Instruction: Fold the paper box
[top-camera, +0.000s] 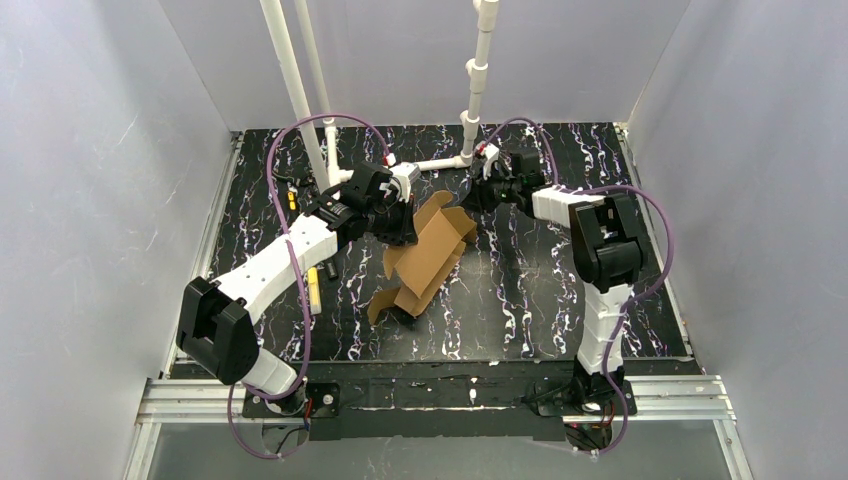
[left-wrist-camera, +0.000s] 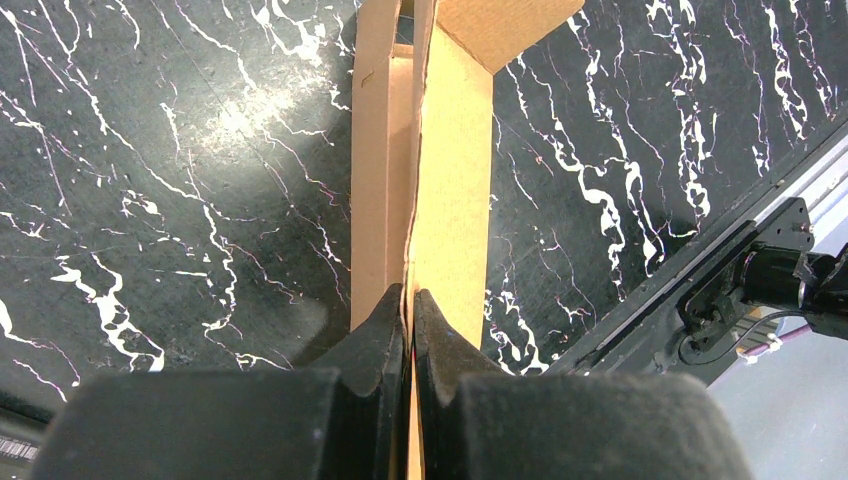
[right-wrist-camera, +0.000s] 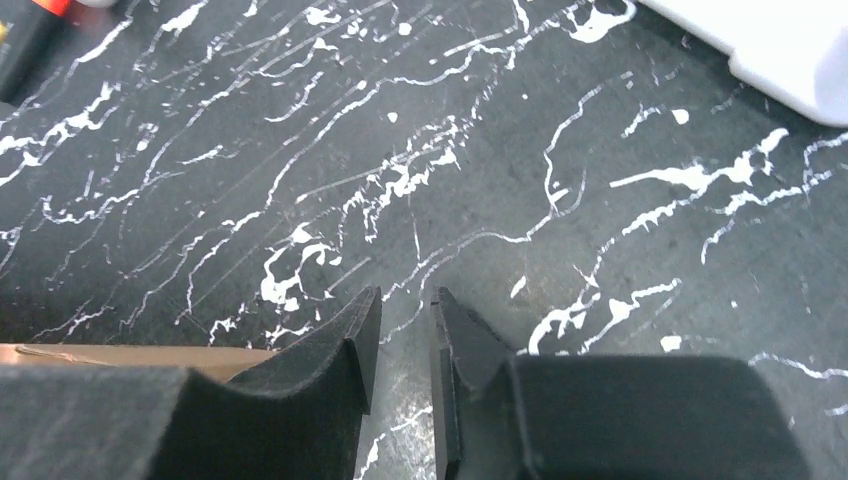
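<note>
The paper box (top-camera: 430, 255) is a brown cardboard die-cut sheet, partly folded, standing tilted on the black marbled table between the arms. My left gripper (top-camera: 405, 225) is at its upper left edge and is shut on a cardboard panel. In the left wrist view the panel (left-wrist-camera: 450, 180) runs straight up from between the closed fingertips of that gripper (left-wrist-camera: 410, 295). My right gripper (top-camera: 478, 195) hovers just right of the box's top corner. In the right wrist view that gripper (right-wrist-camera: 405, 300) is open by a narrow gap with only table between its fingers. A strip of the box (right-wrist-camera: 130, 353) shows at the left.
A white pipe frame (top-camera: 440, 160) stands at the back of the table, and one pipe (right-wrist-camera: 790, 50) lies close to the right gripper. A small yellow stick (top-camera: 314, 285) lies left of the box. The table's front rail (left-wrist-camera: 720, 290) is near.
</note>
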